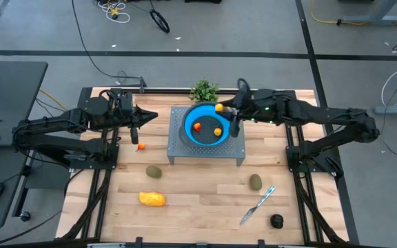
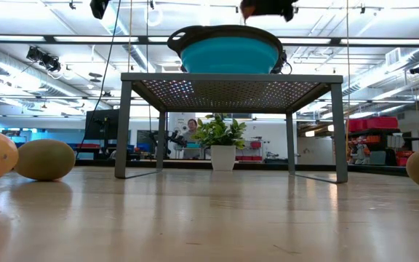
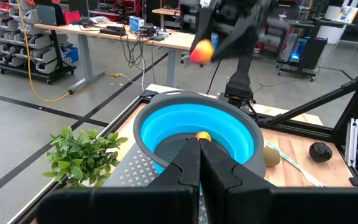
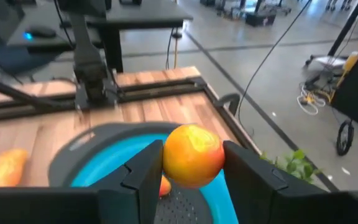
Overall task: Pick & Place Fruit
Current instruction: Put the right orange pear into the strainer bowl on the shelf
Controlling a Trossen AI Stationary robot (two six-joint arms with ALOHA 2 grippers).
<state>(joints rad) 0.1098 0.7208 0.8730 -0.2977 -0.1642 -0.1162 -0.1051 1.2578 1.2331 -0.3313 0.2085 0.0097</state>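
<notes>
Overhead, a small round orange fruit sits pinched between the right gripper's half-open jaws, poised above the blue bowl's rim at about one o'clock. It looks light, smooth and firm, apt to roll, so a grip across its widest part suits it best. Two more orange pieces lie in the bowl. At nine o'clock of the bowl the left gripper waits, jaws shut and apparently empty.

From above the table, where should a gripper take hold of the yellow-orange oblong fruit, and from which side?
Probably across the middle of the yellow-orange oblong fruit, coming straight down. It lies flat with its long axis across the table, so its narrow width suits the jaws, and nothing crowds it.
</notes>
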